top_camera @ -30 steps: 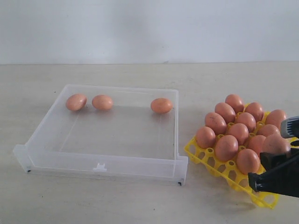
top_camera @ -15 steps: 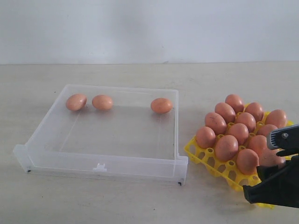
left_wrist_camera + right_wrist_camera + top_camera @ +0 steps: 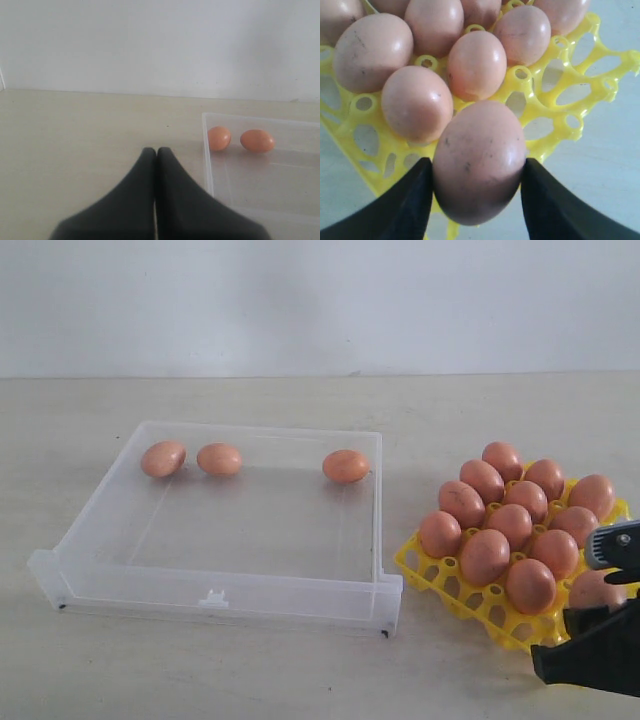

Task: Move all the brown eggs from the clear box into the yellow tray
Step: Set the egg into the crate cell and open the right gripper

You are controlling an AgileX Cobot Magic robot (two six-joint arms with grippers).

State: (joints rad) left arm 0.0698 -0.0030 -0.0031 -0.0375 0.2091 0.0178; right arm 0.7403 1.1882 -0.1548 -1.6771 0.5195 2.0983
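Right gripper (image 3: 597,592) sits lower and closer to the near edge of the exterior view than a second ago, and the held egg (image 3: 592,589) has come down with it, from above the filled cups to the near right corner of the yellow tray (image 3: 414,566). Nothing else has shifted.

Right claw: both black fingers (image 3: 405,205) are pressed against opposite sides of the held egg, so it is grasping that egg. The wrist view shows empty yellow cups under and beside the egg. Cannot tell whether the shell touches the tray yet.

Left gripper (image 3: 156,151): fingers pressed flat together, clenched on nothing, over bare table (image 3: 300,670) just beside a corner of the clear box (image 3: 378,510). It is out of the exterior view.

Brown eggs (image 3: 511,525):
- twelve seated in tray cups, three per row, packed touching or nearly so;
- one in the right claw at the tray's corner;
- three in the clear box along its far wall: two close together at the far left corner (image 3: 163,458), (image 3: 219,459), one alone near the far right corner (image 3: 345,466).

Box and tray lie side by side on the table, apart, box to the left.
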